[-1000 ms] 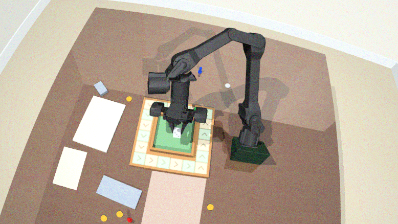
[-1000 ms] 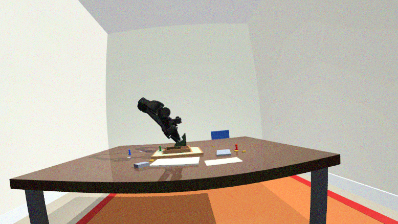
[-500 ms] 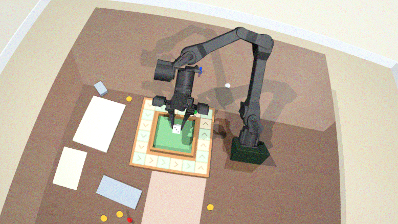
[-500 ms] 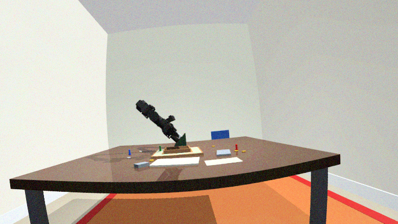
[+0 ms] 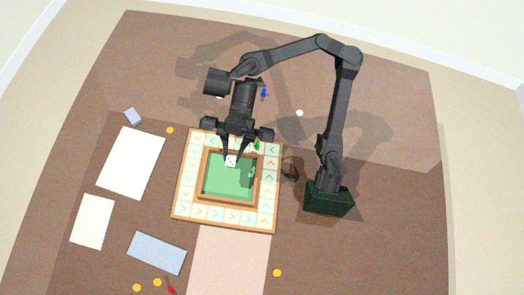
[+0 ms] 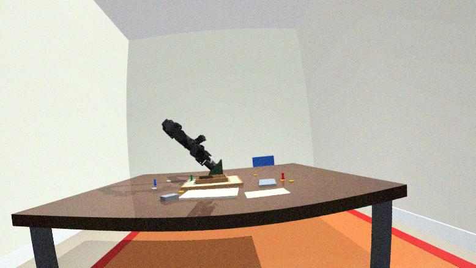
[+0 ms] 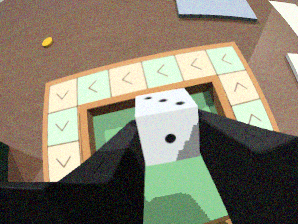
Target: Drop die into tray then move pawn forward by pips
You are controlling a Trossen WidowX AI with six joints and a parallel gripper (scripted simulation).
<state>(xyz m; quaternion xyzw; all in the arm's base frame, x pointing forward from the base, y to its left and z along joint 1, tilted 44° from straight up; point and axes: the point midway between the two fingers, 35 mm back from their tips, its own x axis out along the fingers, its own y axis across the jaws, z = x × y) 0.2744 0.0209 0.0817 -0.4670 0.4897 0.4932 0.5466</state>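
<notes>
My gripper point(image 5: 232, 159) point(image 7: 165, 123) is shut on the white die point(image 5: 230, 161) point(image 7: 162, 135). It holds the die above the green-floored dice tray point(image 5: 219, 183) point(image 7: 187, 182), with one pip on the face toward the wrist camera and three on the face beyond. In the exterior view the die is too small to make out clearly. The board point(image 5: 223, 225) point(image 7: 47, 120) has a ring of cream and green squares with arrows. The green pawn point(image 5: 257, 145) point(image 6: 191, 177) stands on the board's upper row in the top view, one square from the right corner, beside my right-hand finger.
A blue pawn point(image 5: 263, 93) point(image 6: 155, 182) stands beyond the board, near my forearm. A red pawn point(image 5: 170, 289) point(image 6: 282, 175) stands at the bottom edge of the top view. White sheets point(image 5: 131, 163) point(image 5: 92, 221), blue-grey blocks point(image 5: 157, 252) point(image 5: 133, 116) and several yellow discs point(image 5: 277, 272) point(image 7: 47, 42) lie around the board.
</notes>
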